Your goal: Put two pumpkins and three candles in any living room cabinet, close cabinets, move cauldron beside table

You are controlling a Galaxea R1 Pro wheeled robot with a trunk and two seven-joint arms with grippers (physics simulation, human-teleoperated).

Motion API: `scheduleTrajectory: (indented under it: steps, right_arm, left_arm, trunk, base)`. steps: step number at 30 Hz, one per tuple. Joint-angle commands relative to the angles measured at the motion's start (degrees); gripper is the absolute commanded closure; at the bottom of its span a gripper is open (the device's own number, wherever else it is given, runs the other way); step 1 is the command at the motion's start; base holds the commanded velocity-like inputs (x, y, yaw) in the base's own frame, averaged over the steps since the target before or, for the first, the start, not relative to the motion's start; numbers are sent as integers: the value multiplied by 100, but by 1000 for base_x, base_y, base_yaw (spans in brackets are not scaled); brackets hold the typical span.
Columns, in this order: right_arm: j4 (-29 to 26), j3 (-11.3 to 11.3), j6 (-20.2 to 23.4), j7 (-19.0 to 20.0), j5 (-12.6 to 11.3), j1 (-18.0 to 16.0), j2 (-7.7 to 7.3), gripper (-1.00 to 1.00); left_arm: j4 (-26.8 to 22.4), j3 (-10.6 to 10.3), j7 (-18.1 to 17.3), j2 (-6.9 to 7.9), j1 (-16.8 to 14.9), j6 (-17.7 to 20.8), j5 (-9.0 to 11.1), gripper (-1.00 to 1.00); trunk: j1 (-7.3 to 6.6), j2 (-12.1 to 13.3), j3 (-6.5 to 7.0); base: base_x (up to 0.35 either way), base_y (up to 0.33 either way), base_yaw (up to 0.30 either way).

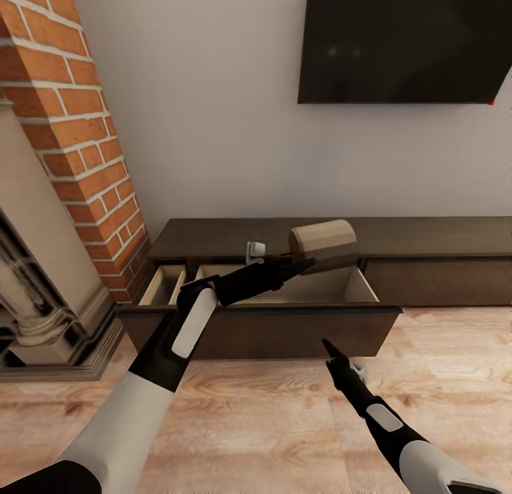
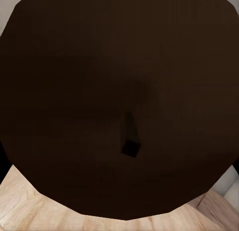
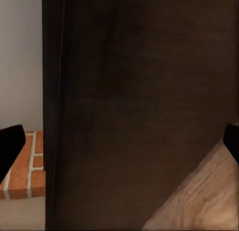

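1. My left gripper (image 1: 307, 264) grips a tan candle (image 1: 323, 244) lying on its side, held above the open drawer (image 1: 284, 316) of the cabinet (image 1: 434, 245).
2. My right gripper (image 1: 331, 351) hovers before the drawer front, fingers spread, holding nothing.

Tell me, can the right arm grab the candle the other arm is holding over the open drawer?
Probably not from where it is. The right gripper sits low in front of the pulled-out drawer, and the candle is up beyond that front, already at the left gripper. It would have to lift over first.
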Motion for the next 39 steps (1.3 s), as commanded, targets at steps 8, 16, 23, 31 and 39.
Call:
scheduleTrajectory:
  steps: [8,16,23,31,39]
  right_arm:
    - [3,0,122,13,-3,-3,-11,-100]
    - [3,4,124,27,-13,-3,-24,-100]
    - [-4,4,112,82,-7,-3,-25,-100]
    - [-5,7,70,100,-6,-3,-13,-100]
    - [2,11,65,57,-13,0,-1,-100]
  left_arm:
    - [96,0,3,-4,-2,43,31,100]
    - [117,0,3,-6,-4,43,30,100]
    - [118,0,111,-9,-4,39,30,100]
    - [113,0,281,-9,-4,35,33,100]
    - [112,0,284,-9,-4,35,30,100]
  trunk:
    - [-3,-2,15]
    - [-3,-2,75]
    - [-3,-2,109]
    - [-3,-2,111]
    - [-3,-2,111]
  base:
    - [-121,0,-45]
    - [-8,0,-117]
    - [0,0,-74]
    - [0,0,-3]
    - [0,0,0]
